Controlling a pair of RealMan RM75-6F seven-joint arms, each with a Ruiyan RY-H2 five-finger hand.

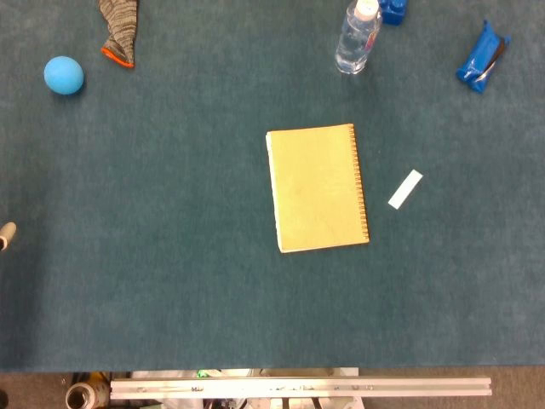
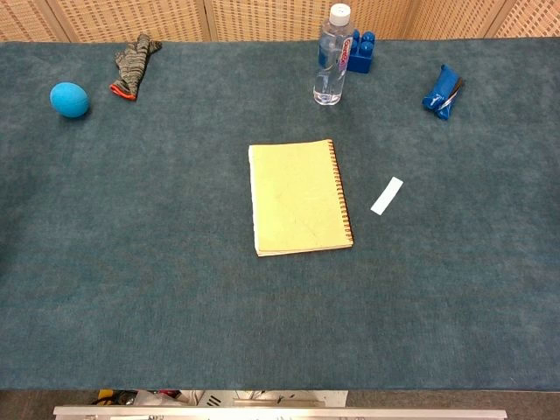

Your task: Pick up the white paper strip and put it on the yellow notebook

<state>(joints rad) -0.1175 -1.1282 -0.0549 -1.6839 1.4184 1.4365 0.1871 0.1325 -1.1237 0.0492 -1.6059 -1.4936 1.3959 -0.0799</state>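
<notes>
The yellow spiral notebook (image 1: 317, 188) (image 2: 299, 197) lies flat and closed in the middle of the teal table, with its spiral binding on the right. The white paper strip (image 1: 405, 189) (image 2: 387, 195) lies slanted on the cloth just right of the notebook, a short gap away from it. Nothing touches either one. A small pale tip (image 1: 6, 235) pokes in at the left edge of the head view; it looks like a fingertip of my left hand, and the rest of that hand is out of frame. My right hand shows in neither view.
A clear water bottle (image 1: 358, 36) (image 2: 331, 57) stands at the back beside blue blocks (image 2: 360, 51). A blue pouch (image 1: 482, 58) (image 2: 442, 91) lies back right. Back left are a blue ball (image 1: 64, 75) (image 2: 69, 99) and a grey glove (image 1: 118, 30) (image 2: 134, 63).
</notes>
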